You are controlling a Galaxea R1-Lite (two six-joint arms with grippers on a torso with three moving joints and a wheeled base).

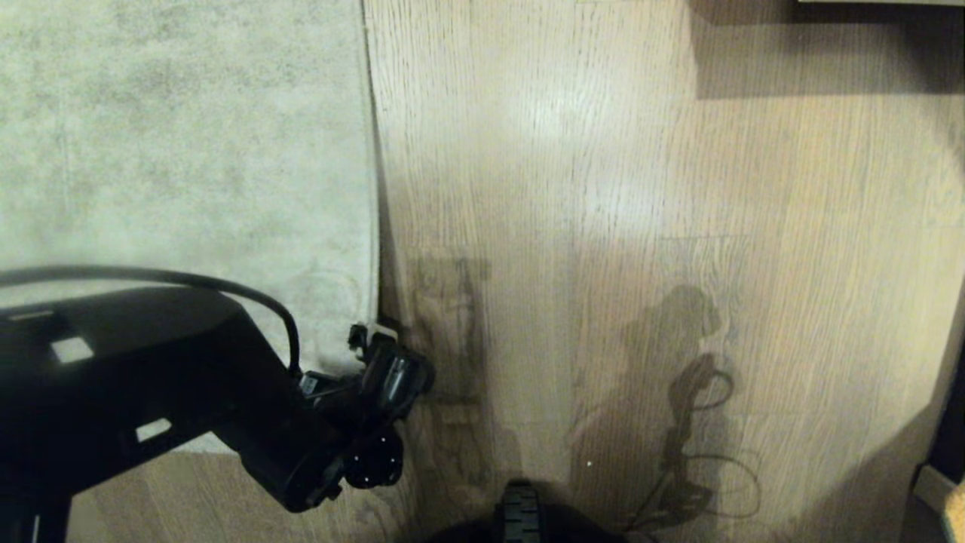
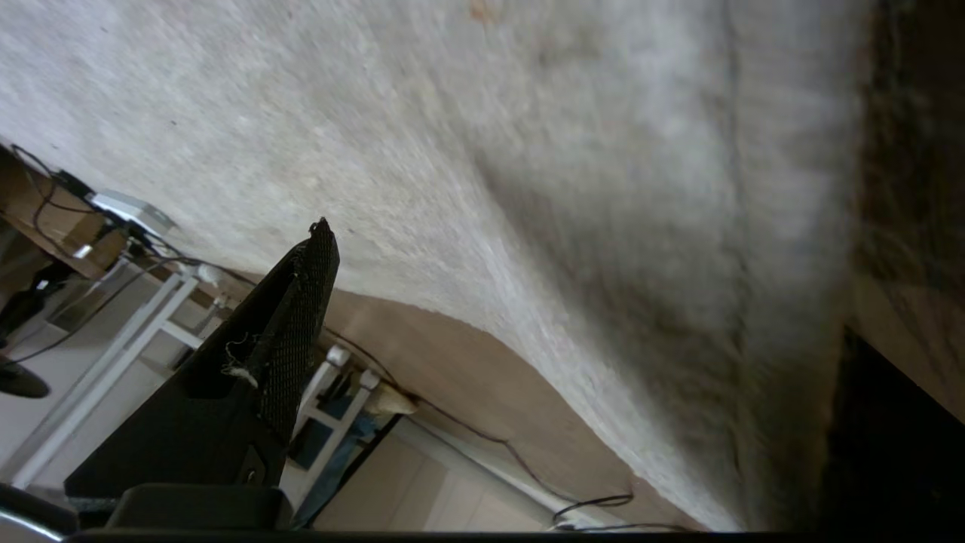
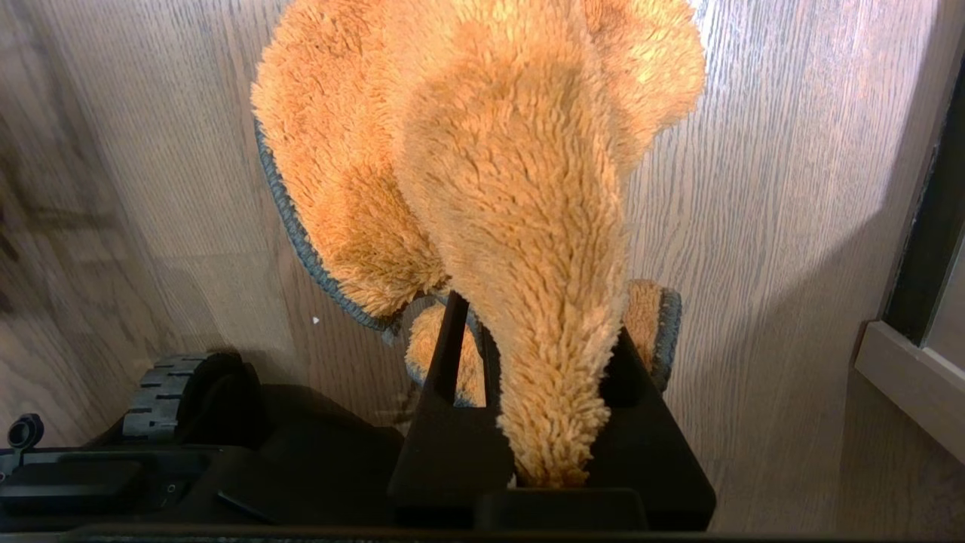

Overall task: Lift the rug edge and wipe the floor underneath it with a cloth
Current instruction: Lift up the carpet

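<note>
Jaws wide, left gripper [image 1: 369,335] at rug edge [image 1: 371,226]; right gripper [image 3: 528,392] clamps cloth [image 3: 482,173].

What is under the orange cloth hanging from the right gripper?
Below the cloth, which the right gripper has pinched, lies bare wood floor. The patch directly behind the cloth is covered. Part of the robot's base and a wheel show nearby.

Mottled grey-beige rug edge [image 1: 369,188], light brown wood-grain floor [image 1: 641,188], fuzzy orange cloth [image 3: 490,173] with grey trim.
</note>
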